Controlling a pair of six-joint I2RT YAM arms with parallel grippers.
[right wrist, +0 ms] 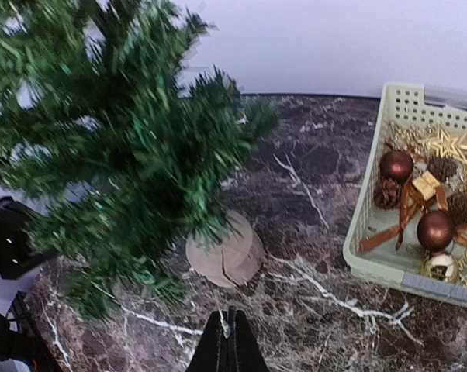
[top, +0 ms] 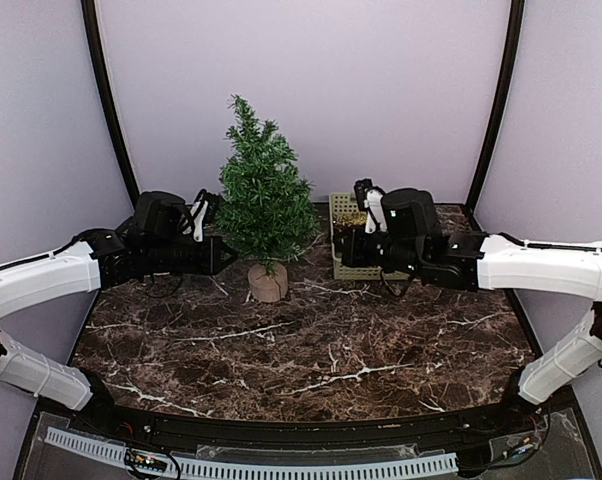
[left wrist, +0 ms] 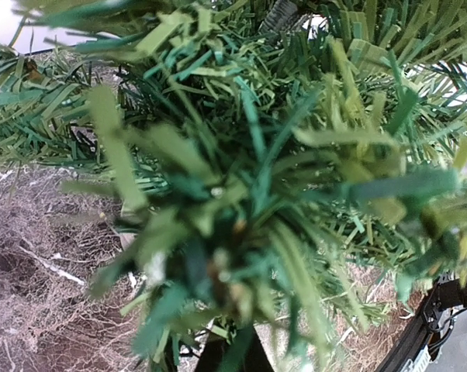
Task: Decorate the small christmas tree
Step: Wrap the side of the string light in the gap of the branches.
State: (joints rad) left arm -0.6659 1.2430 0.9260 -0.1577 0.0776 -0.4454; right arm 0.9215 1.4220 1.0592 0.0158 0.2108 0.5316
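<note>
The small christmas tree stands undecorated near the middle of the tabletop's far edge, with the ornament basket just to its right. The left gripper, jaws pressed together, is buried in the lower branches, and a sideways push there could topple the tree. The right gripper, also pressed shut and empty, hovers high above the table, to the right of the tree.

A small artificial christmas tree stands upright toward the back of a dark marble-patterned table, a little left of centre. Its bristly dark-green branches spread widest low down and taper to a single pointed tip; up close, the needles are flat strips in mixed greens. It is set in a round, tan, stump-like base resting flat on the tabletop.
</note>
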